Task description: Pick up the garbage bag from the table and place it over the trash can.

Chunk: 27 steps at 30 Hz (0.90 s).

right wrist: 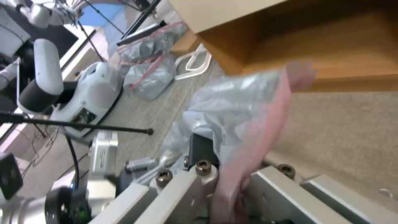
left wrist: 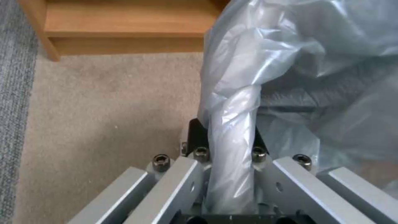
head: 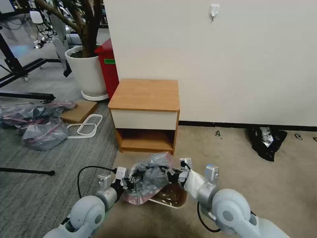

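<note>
Garbage bag [head: 150, 175], thin grey plastic with a pink band, hangs between the two grippers, low in front of the robot and just before the table [head: 144, 96]. The left gripper [head: 127, 182] is clamped on a twisted rope of the plastic; in the left wrist view this rope [left wrist: 232, 140] runs straight down between the fingers. The right gripper [head: 174, 175] pinches the pink rim band, which passes between its fingers in the right wrist view [right wrist: 248, 161]. Under the bag stands the trash can [head: 170, 197]; part of its beige rim and dark inside shows below the plastic.

The bag seems to be over the can already, but it is bunched and not opened, so I think the step in hand is to spread the mouth over the rim. To do it well, the grippers should pull apart slowly until the pink band is wider than the can, then go down together so the band passes outside the rim on both sides. The left grip is on a twisted part, so that side may not open easily. The film is thin, and a hard pull could tear it or drag the light can along the carpet [head: 251, 185].
</note>
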Available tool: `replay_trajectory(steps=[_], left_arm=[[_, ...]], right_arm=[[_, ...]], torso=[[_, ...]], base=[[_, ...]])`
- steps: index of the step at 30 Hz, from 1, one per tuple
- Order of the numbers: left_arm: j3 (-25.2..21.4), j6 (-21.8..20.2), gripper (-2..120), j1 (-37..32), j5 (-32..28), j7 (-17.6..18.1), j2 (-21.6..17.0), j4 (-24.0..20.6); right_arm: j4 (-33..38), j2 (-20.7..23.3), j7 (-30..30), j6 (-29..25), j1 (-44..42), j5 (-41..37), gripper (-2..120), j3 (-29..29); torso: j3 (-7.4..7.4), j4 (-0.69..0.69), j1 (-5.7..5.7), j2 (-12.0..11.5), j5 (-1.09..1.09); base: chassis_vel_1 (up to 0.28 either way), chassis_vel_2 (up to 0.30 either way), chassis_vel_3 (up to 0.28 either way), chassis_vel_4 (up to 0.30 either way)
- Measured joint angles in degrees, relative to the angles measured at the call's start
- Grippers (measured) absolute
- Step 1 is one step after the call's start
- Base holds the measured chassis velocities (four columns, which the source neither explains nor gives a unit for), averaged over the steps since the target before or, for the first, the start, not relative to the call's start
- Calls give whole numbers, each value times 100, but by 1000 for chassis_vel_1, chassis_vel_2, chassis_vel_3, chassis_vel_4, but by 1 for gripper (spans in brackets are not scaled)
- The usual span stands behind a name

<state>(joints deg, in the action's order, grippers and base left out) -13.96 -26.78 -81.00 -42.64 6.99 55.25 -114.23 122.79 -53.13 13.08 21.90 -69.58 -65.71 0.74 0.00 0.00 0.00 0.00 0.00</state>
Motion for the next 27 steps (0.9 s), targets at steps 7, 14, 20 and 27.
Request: replay_trajectory(steps=[7, 14, 20, 27], left_arm=[[-151, 68, 2, -159, 85, -158, 49, 5], [-448, 342, 2, -353, 113, -507, 125, 3], [-626, 509, 2, -395, 97, -621, 208, 6], [-804, 664, 2, -268, -139, -637, 360, 60]], right_arm=[[-26, 121, 2, 123, 27, -389, 0, 424], [-164, 234, -7, 198, -129, -566, 0, 986], [-197, 241, -56, 201, -393, -574, 0, 1253], [-228, 145, -125, 201, -668, -525, 0, 1376]], torso=[[0, 0, 0, 0, 0], [0, 0, 0, 0, 0], [0, 0, 0, 0, 0], [0, 0, 0, 0, 0]], base=[[0, 0, 0, 0], [0, 0, 0, 0], [0, 0, 0, 0], [0, 0, 0, 0]])
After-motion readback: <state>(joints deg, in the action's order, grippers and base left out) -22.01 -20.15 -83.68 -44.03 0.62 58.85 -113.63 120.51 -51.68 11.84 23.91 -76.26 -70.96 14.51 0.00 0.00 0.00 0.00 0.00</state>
